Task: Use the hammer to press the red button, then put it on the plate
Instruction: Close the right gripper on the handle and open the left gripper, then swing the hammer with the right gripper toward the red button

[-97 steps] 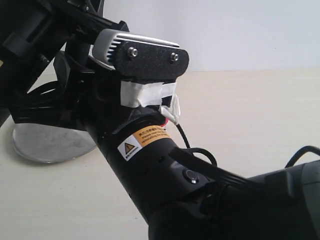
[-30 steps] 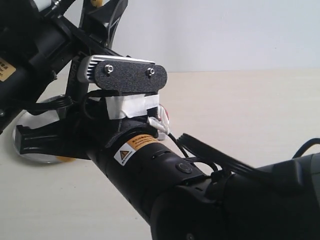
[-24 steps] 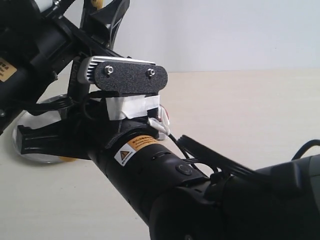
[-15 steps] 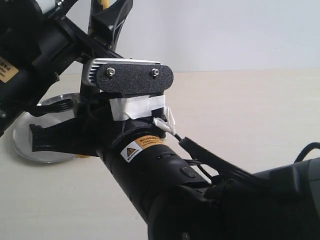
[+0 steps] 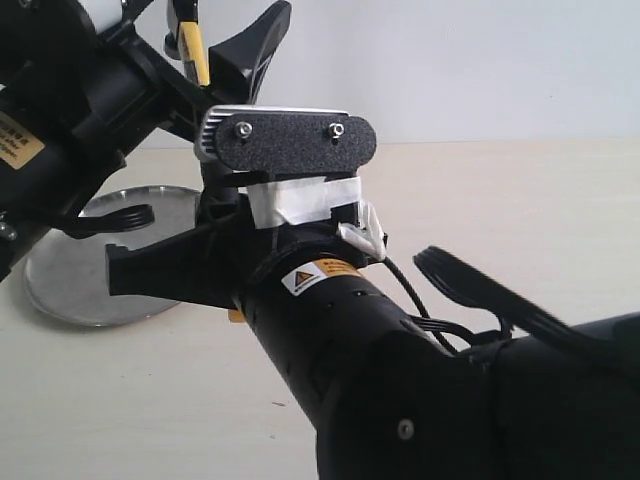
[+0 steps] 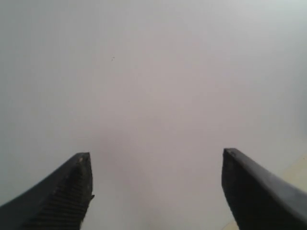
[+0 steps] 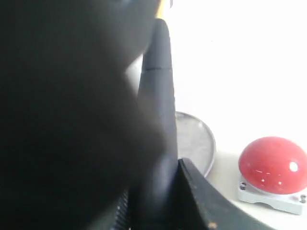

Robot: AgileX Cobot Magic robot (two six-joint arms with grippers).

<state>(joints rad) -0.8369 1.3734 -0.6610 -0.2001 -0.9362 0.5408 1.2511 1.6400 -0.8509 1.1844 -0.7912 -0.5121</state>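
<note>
My right gripper [image 7: 160,206] is shut on the hammer [image 7: 160,91], whose black handle stands upright between the jaws. In the exterior view the gripper [image 5: 165,268] reaches left over the plate [image 5: 85,285], and a yellow band of the hammer [image 5: 197,52] shows above it. The wrist view shows the silver plate [image 7: 196,141] just behind the handle. The red button [image 7: 273,163] on its light-grey base sits beside the plate. My left gripper [image 6: 156,160] is open and empty, facing a blank wall.
The left arm [image 5: 60,100] hangs high at the left, close above the right wrist. The right arm's body [image 5: 400,370] fills the foreground and hides the button in the exterior view. Pale tabletop [image 5: 520,220] stretches to the right.
The right arm has shifted right and lowered, uncovering more of the plate. The hammer's yellow band has come lower. The left arm has barely moved.
</note>
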